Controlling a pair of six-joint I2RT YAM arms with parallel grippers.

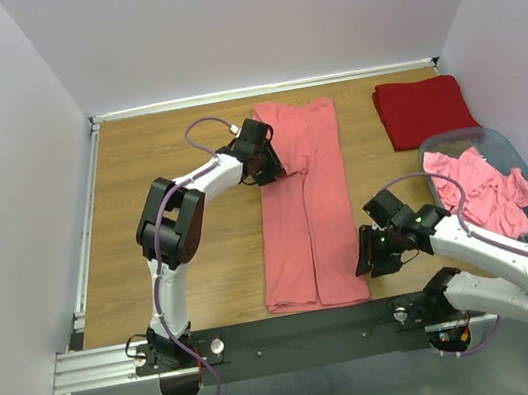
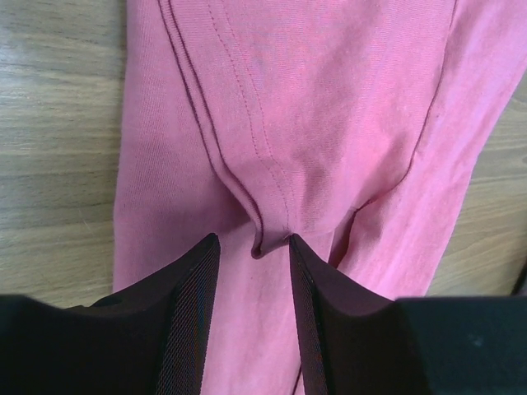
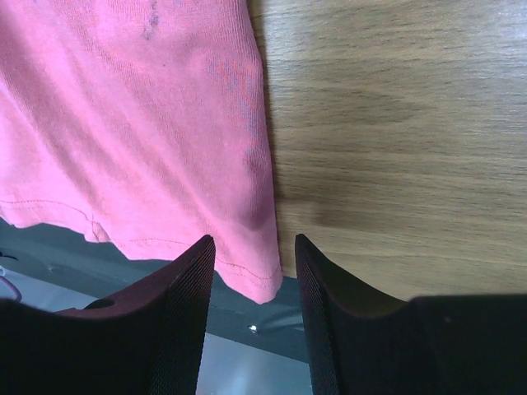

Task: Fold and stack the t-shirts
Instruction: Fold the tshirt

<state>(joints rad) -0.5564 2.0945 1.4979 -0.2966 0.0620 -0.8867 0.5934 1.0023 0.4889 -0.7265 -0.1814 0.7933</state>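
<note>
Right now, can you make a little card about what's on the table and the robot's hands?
Laid-out shirt: salmon-pink t-shirt, folded into a long strip on the wooden table
Left gripper: open, around a ridge of that shirt
Right gripper: open, around its near right corner
Folded already: deep red t-shirt, far right
Waiting: crumpled pink t-shirts in the grey-blue basket

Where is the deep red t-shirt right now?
Top view: the folded deep red t-shirt lies at the far right of the table, just beyond the grey-blue basket and right of the long salmon-pink t-shirt.
</note>
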